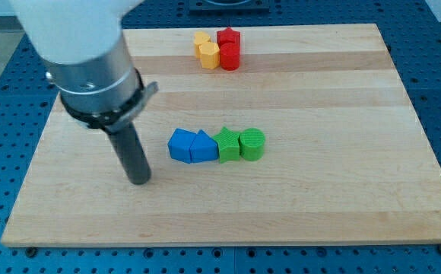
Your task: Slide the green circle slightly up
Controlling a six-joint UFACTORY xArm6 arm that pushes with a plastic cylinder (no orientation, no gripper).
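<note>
Eight small blocks sat on the bench (342,221). Two were blue: a blue block (179,144) and a blue pentagon-like block (203,147). Two were green: a green star (226,144) and a green circle (252,144). Two were yellow: a yellow block (201,39) and a yellow hexagon-like block (208,54). Two were red: a red block (228,37) and a red cylinder (230,55). One rod stood there, with one tip (140,180).

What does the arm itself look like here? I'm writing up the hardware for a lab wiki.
The arm enters from the view's top left as a wide white cylindrical shell. Below it sits a grey metal collar ringed by a black clamp band with a small tab on its right. From that hangs a straight dark rod, matte and round, ending in my tip. No cables or markings show.
</note>
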